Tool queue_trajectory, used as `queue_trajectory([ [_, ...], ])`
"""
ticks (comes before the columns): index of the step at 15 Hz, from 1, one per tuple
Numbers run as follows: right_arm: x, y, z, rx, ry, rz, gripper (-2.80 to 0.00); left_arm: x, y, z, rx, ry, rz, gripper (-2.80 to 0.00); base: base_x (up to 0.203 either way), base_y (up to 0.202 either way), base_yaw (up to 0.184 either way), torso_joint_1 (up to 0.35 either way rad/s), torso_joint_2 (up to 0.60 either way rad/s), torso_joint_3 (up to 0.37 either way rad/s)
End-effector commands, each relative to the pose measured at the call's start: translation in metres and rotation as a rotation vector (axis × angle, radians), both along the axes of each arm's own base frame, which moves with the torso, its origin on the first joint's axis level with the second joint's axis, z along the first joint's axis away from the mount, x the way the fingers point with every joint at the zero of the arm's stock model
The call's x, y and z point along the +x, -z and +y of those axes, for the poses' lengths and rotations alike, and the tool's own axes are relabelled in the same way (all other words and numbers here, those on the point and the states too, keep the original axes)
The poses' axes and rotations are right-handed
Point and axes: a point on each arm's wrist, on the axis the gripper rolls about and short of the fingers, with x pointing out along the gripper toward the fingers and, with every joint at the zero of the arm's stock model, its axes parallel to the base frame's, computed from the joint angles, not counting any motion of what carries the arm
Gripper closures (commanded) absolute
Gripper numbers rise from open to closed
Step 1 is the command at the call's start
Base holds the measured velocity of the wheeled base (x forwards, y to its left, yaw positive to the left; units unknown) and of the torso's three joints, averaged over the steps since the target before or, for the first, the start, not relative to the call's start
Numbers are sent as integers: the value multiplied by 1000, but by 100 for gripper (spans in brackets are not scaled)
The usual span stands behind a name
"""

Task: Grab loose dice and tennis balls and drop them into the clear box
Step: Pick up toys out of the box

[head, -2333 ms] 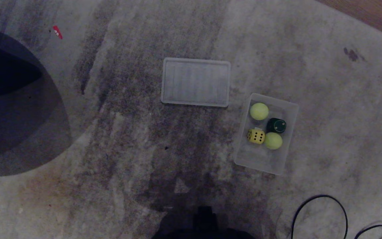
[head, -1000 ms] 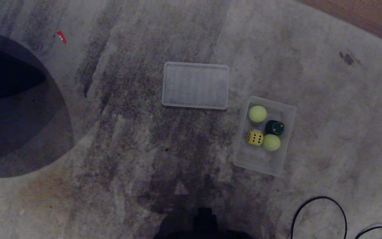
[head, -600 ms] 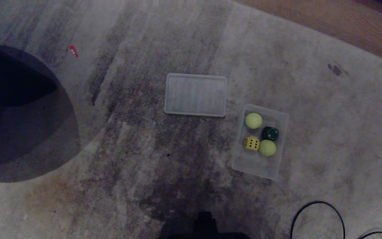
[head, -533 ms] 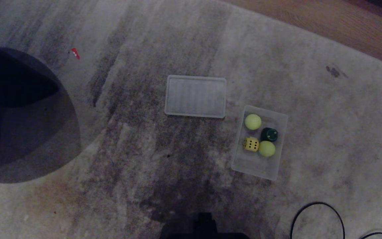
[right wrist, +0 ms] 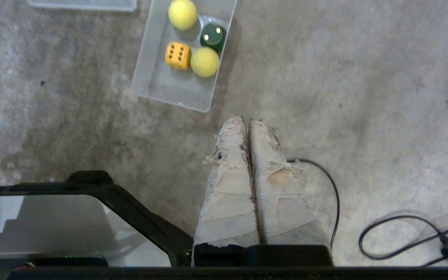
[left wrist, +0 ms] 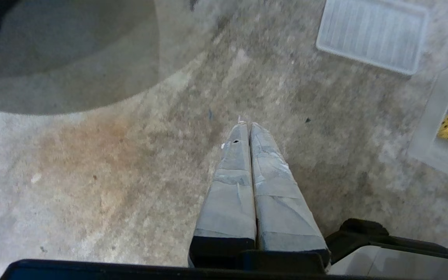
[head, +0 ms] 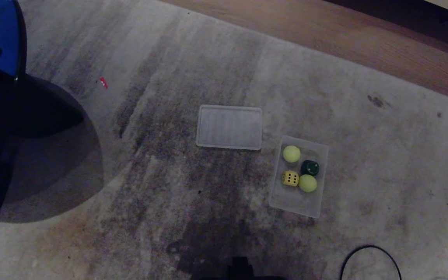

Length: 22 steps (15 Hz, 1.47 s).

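Stained grey carpet point(head: 169, 186) holds the clear box point(head: 282, 202) containing two tennis balls point(head: 291, 154), a yellow die point(head: 290, 178) and a dark green die point(head: 310, 167). Its lid point(head: 229, 126) lies just beside. Left gripper point(left wrist: 246, 125) and right gripper point(right wrist: 246, 118) hang clenched, empty, above the carpet.

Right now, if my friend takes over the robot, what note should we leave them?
Left claw: shut, empty, above the carpet.
Right claw: shut, empty, above the carpet.
Clear box: holds two tennis balls, a yellow die and a dark green die.
The lid lies flat beside it.
Done: no loose dice or balls are on the carpet.
Left: a die on the dark table.
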Motion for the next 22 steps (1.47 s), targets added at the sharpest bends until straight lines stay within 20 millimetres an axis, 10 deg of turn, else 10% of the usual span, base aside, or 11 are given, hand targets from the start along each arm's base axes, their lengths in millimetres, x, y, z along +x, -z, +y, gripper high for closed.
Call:
queue_trajectory([
  [1, 0, 0, 0, 0, 0, 3, 0, 0, 0, 0, -1, -1, 0, 0, 0, 0, 0, 2, 2, 198],
  [22, 0, 0, 0, 2, 1, 3, 0, 0, 0, 0, -4, -1, 0, 0, 0, 0, 0, 2, 1, 202],
])
